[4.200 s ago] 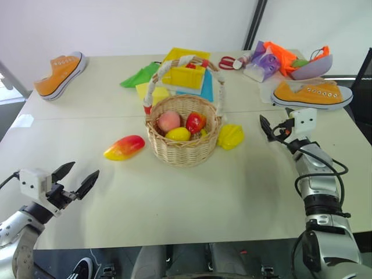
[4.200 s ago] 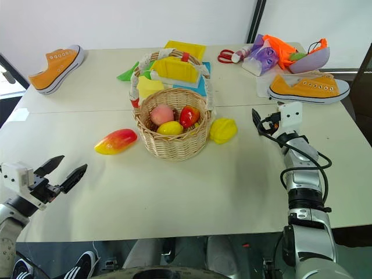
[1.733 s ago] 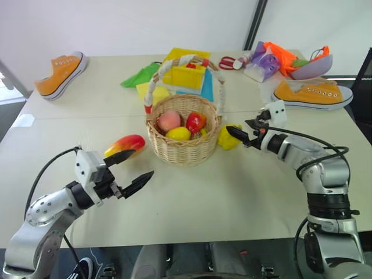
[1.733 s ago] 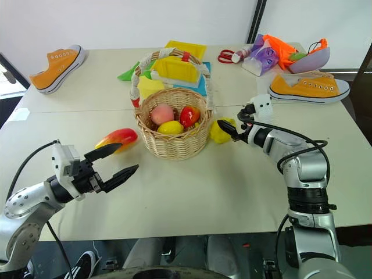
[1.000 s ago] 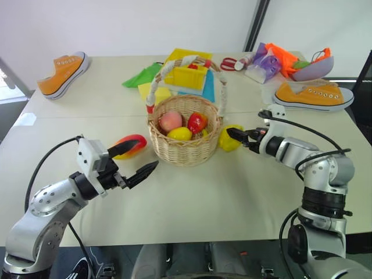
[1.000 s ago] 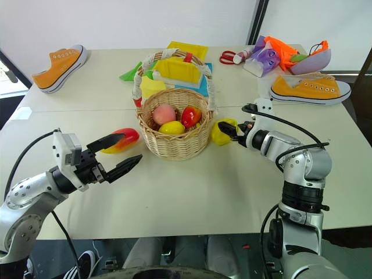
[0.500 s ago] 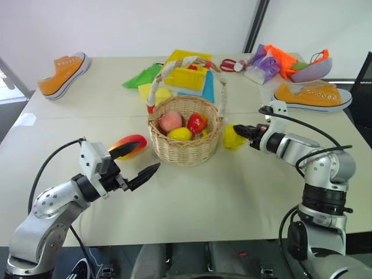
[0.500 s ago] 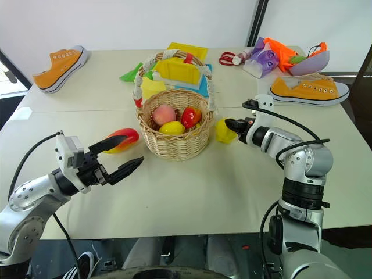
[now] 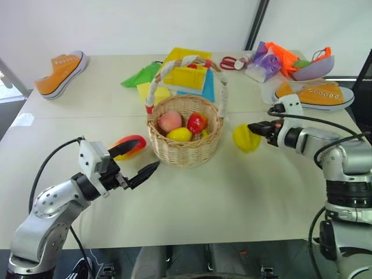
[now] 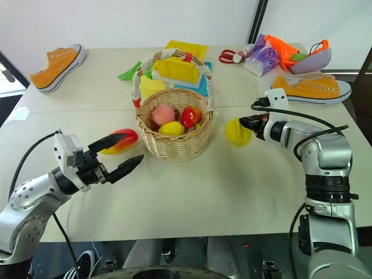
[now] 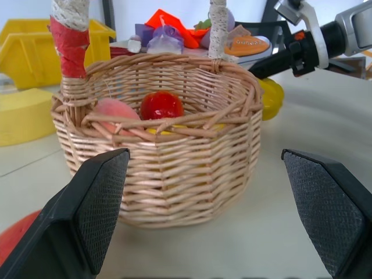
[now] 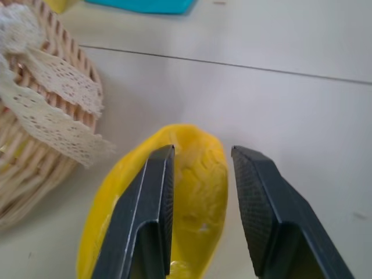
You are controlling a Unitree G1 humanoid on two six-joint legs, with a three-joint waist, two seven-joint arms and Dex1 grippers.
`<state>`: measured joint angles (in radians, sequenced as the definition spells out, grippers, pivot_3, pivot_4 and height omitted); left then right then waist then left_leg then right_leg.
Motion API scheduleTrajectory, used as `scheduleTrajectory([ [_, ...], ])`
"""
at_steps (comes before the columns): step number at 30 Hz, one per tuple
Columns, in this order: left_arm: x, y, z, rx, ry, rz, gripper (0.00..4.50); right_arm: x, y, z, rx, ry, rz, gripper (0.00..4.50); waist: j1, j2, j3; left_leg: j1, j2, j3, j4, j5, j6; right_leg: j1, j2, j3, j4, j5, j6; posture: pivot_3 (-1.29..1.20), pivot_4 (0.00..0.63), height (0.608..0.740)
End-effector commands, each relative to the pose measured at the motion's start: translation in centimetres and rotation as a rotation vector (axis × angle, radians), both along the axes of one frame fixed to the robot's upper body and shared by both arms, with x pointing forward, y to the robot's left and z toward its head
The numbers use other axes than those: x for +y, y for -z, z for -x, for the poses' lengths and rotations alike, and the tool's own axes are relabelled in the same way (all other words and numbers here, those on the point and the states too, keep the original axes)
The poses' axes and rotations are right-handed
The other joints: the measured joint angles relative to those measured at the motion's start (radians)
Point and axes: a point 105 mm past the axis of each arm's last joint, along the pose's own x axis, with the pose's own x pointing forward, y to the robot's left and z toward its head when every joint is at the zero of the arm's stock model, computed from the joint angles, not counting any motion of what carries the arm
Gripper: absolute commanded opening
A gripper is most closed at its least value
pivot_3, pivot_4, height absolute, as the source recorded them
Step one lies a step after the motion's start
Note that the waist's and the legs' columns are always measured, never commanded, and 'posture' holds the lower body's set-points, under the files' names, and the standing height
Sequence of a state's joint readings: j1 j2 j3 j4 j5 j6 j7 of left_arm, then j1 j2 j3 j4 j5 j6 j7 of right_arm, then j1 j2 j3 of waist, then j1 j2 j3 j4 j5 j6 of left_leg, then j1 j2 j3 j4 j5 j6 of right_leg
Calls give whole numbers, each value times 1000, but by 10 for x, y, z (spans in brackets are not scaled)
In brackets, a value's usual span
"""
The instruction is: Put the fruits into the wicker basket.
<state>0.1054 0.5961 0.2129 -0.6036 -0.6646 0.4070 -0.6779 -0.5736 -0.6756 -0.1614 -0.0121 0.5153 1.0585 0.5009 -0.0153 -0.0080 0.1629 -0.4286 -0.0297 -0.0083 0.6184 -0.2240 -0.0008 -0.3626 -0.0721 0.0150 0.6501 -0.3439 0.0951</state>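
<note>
Was closing the right gripper at the yellow ridged lumpy toy fruit (image 12: 174,209), near one end. Could have slipped free short of the round woven wicker basket (image 10: 174,136). Held the left gripper (image 10: 121,156) wide open, empty.

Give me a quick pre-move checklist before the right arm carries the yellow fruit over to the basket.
1. Right gripper shut on the yellow ridged fruit: not ok, the left finger lies over it and the right finger stands clear in the right wrist view.
2. Fruit clear of the table: cannot tell; it is at the fingertips to the right of the wicker basket.
3. Room in the basket: ok; peach, lemon and red fruit leave space.
4. Arched handle in the path: not ok, its right end stands on the right rim; go over or around.
5. Left gripper out of the way: ok, open, on the basket's left.
6. Mango still outside the basket: not ok, next.
</note>
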Motion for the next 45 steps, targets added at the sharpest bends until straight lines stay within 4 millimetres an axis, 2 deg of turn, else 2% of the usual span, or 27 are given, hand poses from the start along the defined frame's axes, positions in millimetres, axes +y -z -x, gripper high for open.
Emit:
scheduleTrajectory([
  [1, -1, -5, 1, -24, 8, 2, 4500, 2, -25, -2, -85, -48, 13, 829, -1, 0, 0, 0, 0, 0, -2, 0, 0, -1, 0, 0, 0, 0, 0, 0, 150, 740],
  [8, 1, -4, 0, -23, 1, 9, 4500, -3, -41, -14, -210, 11, 37, 829, 1, 0, 0, 1, 1, 1, -2, 1, -1, -1, 1, 0, 1, 0, 1, 0, 150, 740],
  [10, 2, -3, 1, -19, -3, 14, 4500, -4, -43, -12, -218, 4, 34, 1768, 2, 0, 0, 1, 1, 1, -1, 1, -1, 0, 1, 0, 0, 0, 1, 0, 150, 740],
  [11, 2, -2, 1, -19, -3, 13, 4500, 4, -43, -6, -204, -42, 7, 2114, 3, 0, 0, 1, 1, 1, -1, 1, -1, 0, 1, 0, 0, 0, 1, 0, 150, 740],
  [14, 3, -1, 2, -19, -1, 12, 4500, 21, -38, 11, -176, -147, -2, 3676, 3, 0, 0, 1, 1, 1, -1, 1, -1, 0, 1, 0, 0, 0, 1, 0, 150, 740],
  [17, 1, -2, 5, -17, 25, 17, 4500, 23, -37, 19, -163, -153, -7, 3676, 3, 0, 0, 1, 1, 1, -1, 1, -1, 0, 1, 0, 0, 0, 1, 0, 150, 740],
  [21, -2, -4, 13, 0, 94, -3, 4500, 23, -29, 29, -193, -182, 119, 3676, 3, 0, 0, 1, 1, 1, -1, 1, -1, 0, 0, 0, 0, 0, 1, 0, 150, 740],
  [23, -3, -4, 18, 11, 135, -20, 4500, 20, -27, 30, -202, -167, 103, 3676, 2, 0, 0, 1, 1, 1, -1, 1, -1, 0, 1, 0, 0, 0, 1, 0, 150, 740],
  [25, -4, -4, 22, 23, 170, -32, 4500, 15, -25, 29, -218, -149, 132, 4250, 1, 0, 0, 1, 1, 1, -1, 1, -1, 0, 0, 0, 0, 0, 1, 0, 150, 740],
  [26, -5, -3, 25, 32, 195, -40, 4500, 12, -22, 28, -240, -144, 200, 4470, 1, 0, 0, 1, 1, 1, -1, 1, -1, 0, 0, 0, 0, 0, 1, 0, 150, 740],
  [28, -4, 0, 30, 62, 229, -56, 4500, 10, -15, 29, -264, -135, 273, 4470, 2, 0, 0, 1, 1, 1, -1, 1, -1, 0, 0, 0, 0, 0, 0, 0, 150, 740],
  [33, -1, 10, 34, 99, 227, -73, 4500, 16, 8, 35, -252, -124, 278, 4470, 1, 1, 1, 1, 1, 1, -1, 1, -1, 0, 0, 0, 0, 0, 1, 0, 150, 740],
  [39, -2, 12, 35, 92, 232, -89, 4500, 16, 4, 26, -303, -91, 283, 4470, 2, 1, 1, 2, 1, 1, 0, 1, -1, 1, 1, 0, 1, 0, 0, 0, 150, 740],
  [45, -2, 14, 35, 88, 218, -80, 4500, 19, 18, 20, -303, -110, 321, 4470, 2, 1, 1, 2, 1, 1, 1, 1, -1, 1, 1, 0, 1, 0, 0, 0, 150, 740],
])
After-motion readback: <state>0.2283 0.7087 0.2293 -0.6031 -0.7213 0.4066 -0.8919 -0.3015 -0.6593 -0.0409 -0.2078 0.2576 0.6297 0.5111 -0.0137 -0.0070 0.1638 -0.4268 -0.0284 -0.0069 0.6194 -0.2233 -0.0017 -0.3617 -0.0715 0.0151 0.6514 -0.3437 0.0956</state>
